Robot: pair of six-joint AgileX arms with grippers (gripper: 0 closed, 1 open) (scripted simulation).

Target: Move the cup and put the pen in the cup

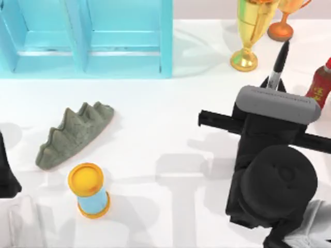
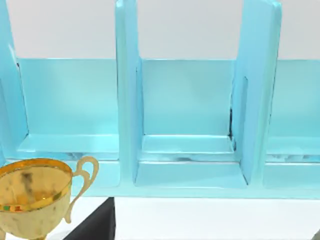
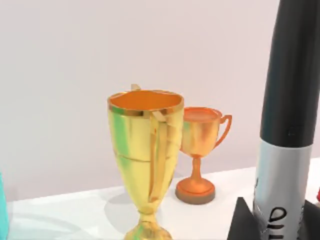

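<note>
A white table [image 1: 155, 134] is seen carrying several things. A light-blue partitioned shelf [image 1: 88, 36] is set at eleven o'clock. A tall gold trophy [image 1: 248, 31], a smaller copper trophy [image 1: 283, 26] and a red bottle [image 1: 321, 85] are placed toward one to two o'clock. A grey-green ridged stone piece [image 1: 72, 135] is laid at nine o'clock, and a blue cylinder with yellow-orange ends [image 1: 90, 190] is stood at seven o'clock.

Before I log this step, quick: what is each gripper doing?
Left gripper: parked at the table's left edge; cannot be told.
Right gripper: at the right rear, closed on the pen, held upright.
</note>
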